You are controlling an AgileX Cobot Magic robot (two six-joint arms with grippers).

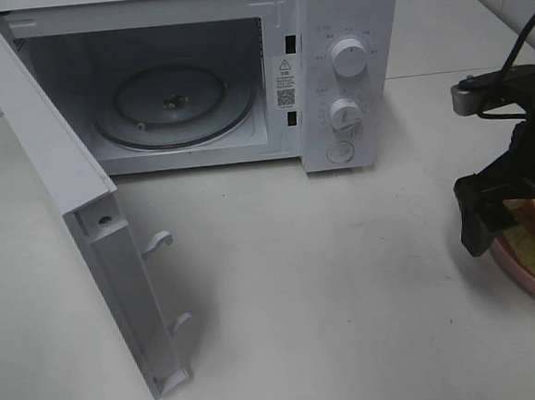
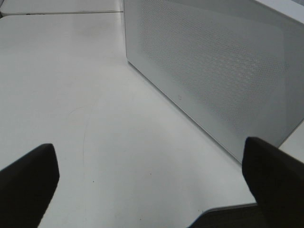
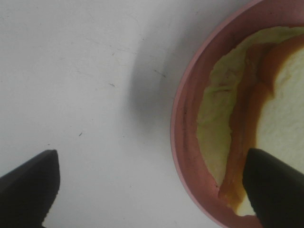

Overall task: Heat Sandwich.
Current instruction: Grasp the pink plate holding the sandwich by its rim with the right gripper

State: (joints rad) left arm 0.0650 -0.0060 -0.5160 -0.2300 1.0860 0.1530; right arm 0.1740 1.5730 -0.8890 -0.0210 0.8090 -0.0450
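Reader: Position of sandwich, and how will it handle?

Legend: On plate, on the surface right of the open microwave. Likely light and soft, with layers prone to slide; take the stiff plate rim instead.

Reader: Gripper state?

Legend: Both apart: right gripper straddles that rim, holding nothing; left gripper is empty beside the door.

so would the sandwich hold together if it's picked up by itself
Probably floppy: the sandwich is soft white bread in loose layers, so it would likely squash and sag. The orange filling pokes out and looks slick, so layers may slide.
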